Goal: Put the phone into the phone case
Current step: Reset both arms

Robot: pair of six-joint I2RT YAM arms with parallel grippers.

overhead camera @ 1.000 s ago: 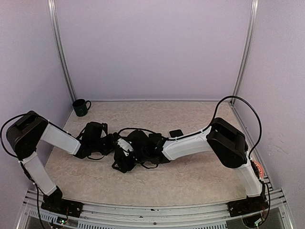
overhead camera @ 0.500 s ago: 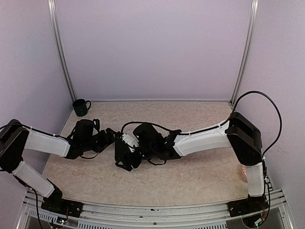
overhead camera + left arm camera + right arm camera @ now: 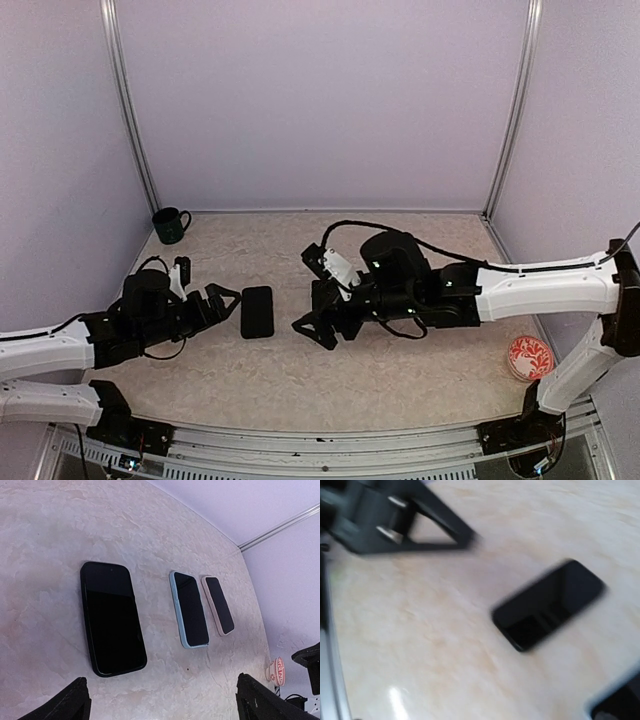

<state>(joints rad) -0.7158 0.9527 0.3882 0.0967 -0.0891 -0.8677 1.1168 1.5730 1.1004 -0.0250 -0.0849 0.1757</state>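
phone (image 3: 257, 312) laid flat near the table's (image 3: 400, 385) left edge, flanked by left gripper (image 3: 222, 303) and right gripper (image 3: 318, 330), both spread open, nothing gripped

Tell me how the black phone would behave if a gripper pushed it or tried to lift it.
The black phone lies flat, screen up, on the smooth table, so a push would probably slide it rather than tip or roll it. It looks rigid, unlikely to flex. Its low edges and glossy face suggest a pinch from above could slip; gripping across the narrow sides seems safer.
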